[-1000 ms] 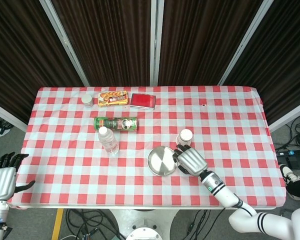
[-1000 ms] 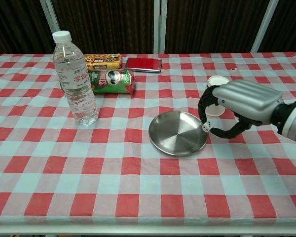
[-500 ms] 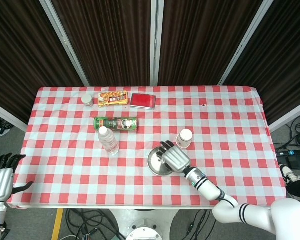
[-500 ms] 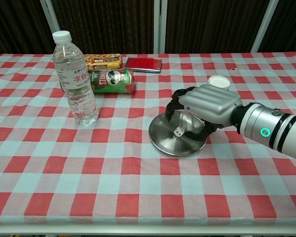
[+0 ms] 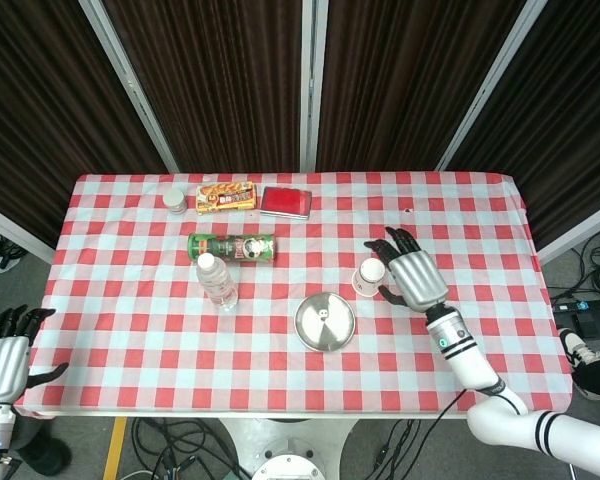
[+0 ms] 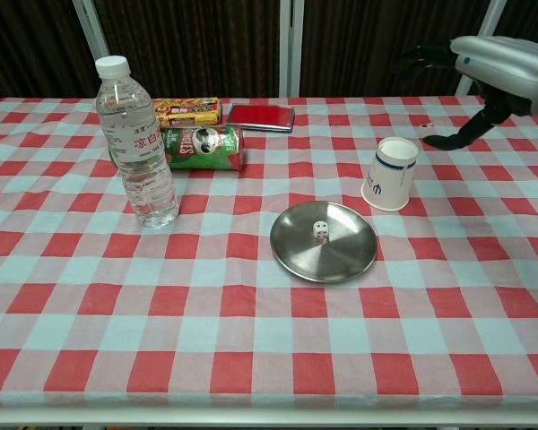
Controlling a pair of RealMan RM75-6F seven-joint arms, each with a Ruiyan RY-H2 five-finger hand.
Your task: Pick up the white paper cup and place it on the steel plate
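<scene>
The white paper cup (image 5: 370,277) (image 6: 393,173) stands on the checked cloth just right of and behind the steel plate (image 5: 325,321) (image 6: 324,241). A small white die (image 5: 323,313) (image 6: 320,230) lies in the plate. My right hand (image 5: 410,270) (image 6: 484,72) hovers above the table to the right of the cup, fingers spread, holding nothing and not touching the cup. My left hand (image 5: 5,355) hangs off the table's near-left corner, fingers apart and empty; the chest view does not show it.
A water bottle (image 5: 217,280) (image 6: 137,143) stands left of the plate. Behind it lies a green chip can (image 5: 231,246) (image 6: 203,146). A snack box (image 5: 226,196) (image 6: 187,111), a red case (image 5: 285,201) (image 6: 261,116) and a small jar (image 5: 174,201) sit at the far edge.
My right hand left the die on the plate, then rose and swung right, from over the plate to beside the cup. The left hand barely moved.
</scene>
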